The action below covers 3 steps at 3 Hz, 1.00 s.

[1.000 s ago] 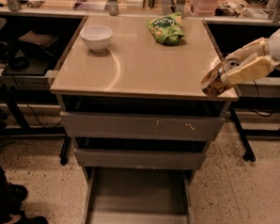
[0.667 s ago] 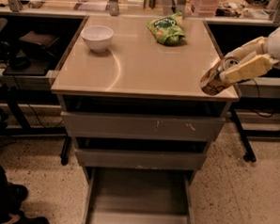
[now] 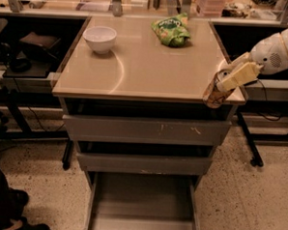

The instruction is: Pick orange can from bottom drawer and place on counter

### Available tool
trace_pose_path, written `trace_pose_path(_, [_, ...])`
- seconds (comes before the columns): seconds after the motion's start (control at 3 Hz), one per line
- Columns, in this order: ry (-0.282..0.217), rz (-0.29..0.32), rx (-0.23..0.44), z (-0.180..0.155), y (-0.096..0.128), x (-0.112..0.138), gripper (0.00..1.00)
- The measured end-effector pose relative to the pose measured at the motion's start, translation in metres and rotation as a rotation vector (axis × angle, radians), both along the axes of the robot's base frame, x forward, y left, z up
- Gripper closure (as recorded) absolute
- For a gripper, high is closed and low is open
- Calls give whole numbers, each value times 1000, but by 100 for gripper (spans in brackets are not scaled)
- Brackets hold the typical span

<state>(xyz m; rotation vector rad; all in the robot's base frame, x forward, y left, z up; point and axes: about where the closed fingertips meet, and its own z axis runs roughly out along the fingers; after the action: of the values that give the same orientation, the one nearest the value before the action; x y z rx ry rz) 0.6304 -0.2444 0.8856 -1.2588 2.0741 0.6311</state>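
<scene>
The orange can (image 3: pixel 213 95) is held in my gripper (image 3: pixel 226 84) at the front right corner of the counter (image 3: pixel 146 64), tilted, its base about level with the counter's edge. My fingers (image 3: pixel 239 75) are shut on the can, and the arm comes in from the right. The bottom drawer (image 3: pixel 141 204) is pulled open below, and its grey floor is bare.
A white bowl (image 3: pixel 100 38) stands at the counter's back left. A green snack bag (image 3: pixel 171 31) lies at the back middle. The two upper drawers (image 3: pixel 143 131) are closed. Dark desks and cables flank the cabinet. A shoe shows at the bottom left.
The gripper with the can has shifted slightly left and down toward the counter's front right corner. Nothing else has moved.
</scene>
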Motion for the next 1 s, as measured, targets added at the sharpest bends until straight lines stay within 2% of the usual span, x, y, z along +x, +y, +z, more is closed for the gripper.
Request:
trace_pose_path(0.33, [0, 0, 0, 3, 0, 0, 100])
trace_pose_path(0.67, [-1, 38, -16, 17, 24, 19, 100])
trace_pose_path(1.0, [-55, 59, -7, 39, 47, 37, 100])
